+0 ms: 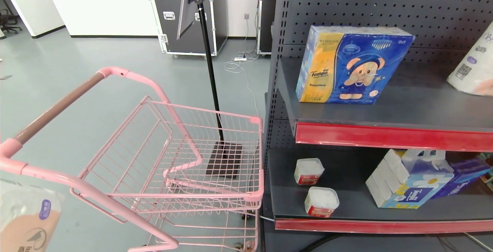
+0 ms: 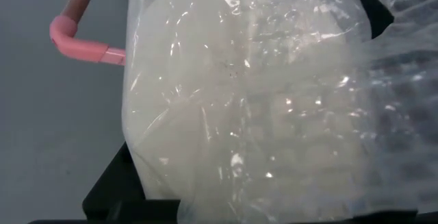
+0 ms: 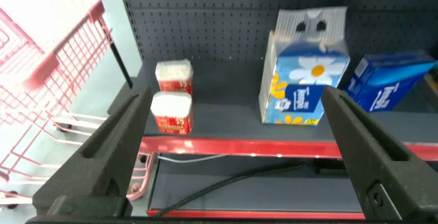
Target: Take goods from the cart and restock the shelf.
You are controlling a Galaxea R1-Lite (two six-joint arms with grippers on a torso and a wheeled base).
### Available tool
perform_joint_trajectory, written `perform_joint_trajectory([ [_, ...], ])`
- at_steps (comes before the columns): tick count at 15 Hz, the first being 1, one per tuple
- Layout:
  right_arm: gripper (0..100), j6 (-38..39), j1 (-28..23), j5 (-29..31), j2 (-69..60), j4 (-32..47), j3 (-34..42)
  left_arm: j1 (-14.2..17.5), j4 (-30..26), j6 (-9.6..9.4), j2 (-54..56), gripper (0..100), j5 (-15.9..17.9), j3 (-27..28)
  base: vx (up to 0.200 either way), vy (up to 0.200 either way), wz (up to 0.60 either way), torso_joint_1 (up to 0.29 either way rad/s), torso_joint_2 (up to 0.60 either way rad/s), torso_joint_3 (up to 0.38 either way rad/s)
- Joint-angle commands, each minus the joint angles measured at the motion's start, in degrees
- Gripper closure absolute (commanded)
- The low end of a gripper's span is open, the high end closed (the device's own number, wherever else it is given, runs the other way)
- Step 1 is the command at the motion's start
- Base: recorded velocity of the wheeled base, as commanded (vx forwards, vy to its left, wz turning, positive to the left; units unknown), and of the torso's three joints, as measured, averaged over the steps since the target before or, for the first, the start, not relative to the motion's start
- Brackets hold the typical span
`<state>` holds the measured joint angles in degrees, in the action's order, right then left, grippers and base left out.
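Observation:
The pink wire cart [image 1: 173, 155] stands left of the dark shelf unit [image 1: 385, 128], and the wire floor of its basket shows bare. A plastic-wrapped pack of paper rolls [image 1: 27, 221] hangs at the near left, beside the cart's handle. In the left wrist view this pack [image 2: 260, 114] sits between the dark fingers [image 2: 109, 190] of my left gripper [image 2: 239, 101], which is shut on it. My right gripper [image 3: 233, 104] is open with nothing between its fingers. It is in front of the lower shelf board, facing two white jars [image 3: 172, 107].
On the upper board stand a blue and yellow tissue pack [image 1: 350, 65] and a white roll pack [image 1: 475, 63] at the far right. The lower board holds two jars [image 1: 321, 202] and tissue packs [image 1: 408, 182]. A black stand pole [image 1: 210, 71] rises behind the cart.

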<state>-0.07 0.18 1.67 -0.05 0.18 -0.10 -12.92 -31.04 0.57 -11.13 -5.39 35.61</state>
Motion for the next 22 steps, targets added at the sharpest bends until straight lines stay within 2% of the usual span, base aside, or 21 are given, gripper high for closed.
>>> perform_joint_trajectory([
  [1,0,0.0,0.0,0.0,0.0,0.0,0.0,-1.1,-0.1,0.13,0.1,100,-0.1,0.1,0.000,0.000,0.00,0.183,-0.55,-0.369],
  [6,0,0.0,0.0,0.0,0.0,0.0,0.1,-1.1,0.8,-0.05,-1.1,100,-0.4,0.3,0.000,0.000,0.00,0.198,-0.57,-0.370],
  [8,0,0.0,0.0,0.0,0.0,0.0,0.0,-1.1,2.0,-1.19,-1.7,100,-0.4,0.4,0.000,0.000,0.00,0.234,-0.60,-0.383],
  [12,0,0.0,0.0,0.0,0.0,0.0,0.0,-1.1,5.1,-1.45,-3.9,100,-0.4,0.4,0.000,0.000,0.00,0.178,-0.44,-0.267],
  [14,0,0.0,0.0,0.0,0.0,0.0,0.0,-1.1,5.3,-3.12,-4.0,100,-0.5,0.4,0.000,0.000,0.00,0.141,-0.36,-0.212],
  [17,0,0.0,0.0,0.0,0.0,0.0,0.0,-1.1,5.4,-3.47,-4.0,100,-0.4,0.4,0.000,0.000,0.00,0.015,-0.03,-0.020],
  [22,0,0.0,-0.1,0.0,0.0,0.0,0.0,-1.1,5.4,-3.47,-3.9,100,-0.4,0.4,0.000,-0.200,0.00,0.005,0.00,-0.001],
])
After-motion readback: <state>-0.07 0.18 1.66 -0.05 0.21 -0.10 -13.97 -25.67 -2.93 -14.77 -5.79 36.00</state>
